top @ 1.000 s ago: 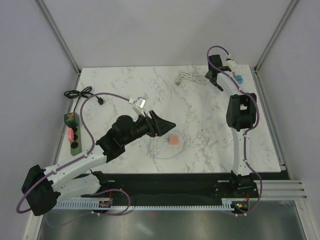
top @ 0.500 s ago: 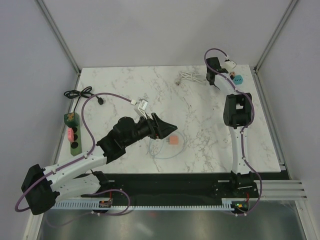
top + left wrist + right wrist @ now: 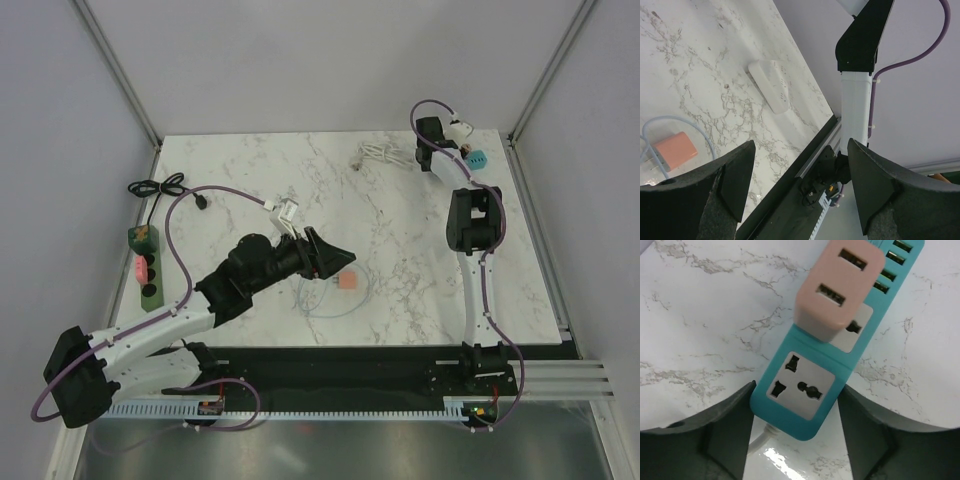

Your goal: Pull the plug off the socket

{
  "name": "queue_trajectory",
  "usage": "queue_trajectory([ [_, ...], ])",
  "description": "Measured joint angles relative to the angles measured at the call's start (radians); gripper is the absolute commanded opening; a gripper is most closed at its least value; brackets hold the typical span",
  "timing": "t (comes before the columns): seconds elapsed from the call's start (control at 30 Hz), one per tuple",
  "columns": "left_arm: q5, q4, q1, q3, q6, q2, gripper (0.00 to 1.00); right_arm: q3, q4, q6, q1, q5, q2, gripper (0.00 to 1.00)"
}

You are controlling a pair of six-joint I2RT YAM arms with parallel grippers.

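A teal power strip (image 3: 810, 375) lies at the table's back right corner, also seen in the top view (image 3: 477, 158). A pink USB plug (image 3: 835, 292) sits in its second socket. My right gripper (image 3: 797, 425) is open at the strip's cable end, one finger on each side; the empty socket shows between them. In the top view it (image 3: 438, 152) is down at the strip's left end. My left gripper (image 3: 335, 262) is open and empty above mid-table, next to a loose pink charger (image 3: 346, 281) on a pale blue cable. That charger shows in the left wrist view (image 3: 675, 152).
A green power strip (image 3: 147, 265) with a pink plug lies at the left edge, with a black cable (image 3: 155, 187) behind it. A white cable (image 3: 375, 153) lies near the right gripper. A white oblong device (image 3: 772, 90) lies on the marble. The table's right edge runs close to the teal strip.
My right gripper has swung right and closed in over the teal strip. My left gripper has crept slightly toward the loose pink charger.
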Motion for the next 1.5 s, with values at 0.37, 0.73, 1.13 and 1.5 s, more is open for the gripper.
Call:
queue_trajectory([
  [0.37,0.003,0.004,0.000,0.000,0.011,0.055,0.81,-0.160,0.067,-0.029,0.011,-0.037,-0.087,0.11],
  [0.73,0.013,-0.001,0.000,0.040,0.014,0.180,0.81,-0.706,0.080,0.167,0.111,-0.122,-0.447,0.09],
  [1.13,0.004,-0.041,0.059,0.100,0.016,0.221,0.81,-0.933,0.136,0.433,0.369,-0.279,-0.617,0.32],
  [1.5,0.014,-0.117,0.128,0.121,0.039,0.176,0.82,-0.974,0.175,0.233,0.364,-0.415,-0.692,0.98],
])
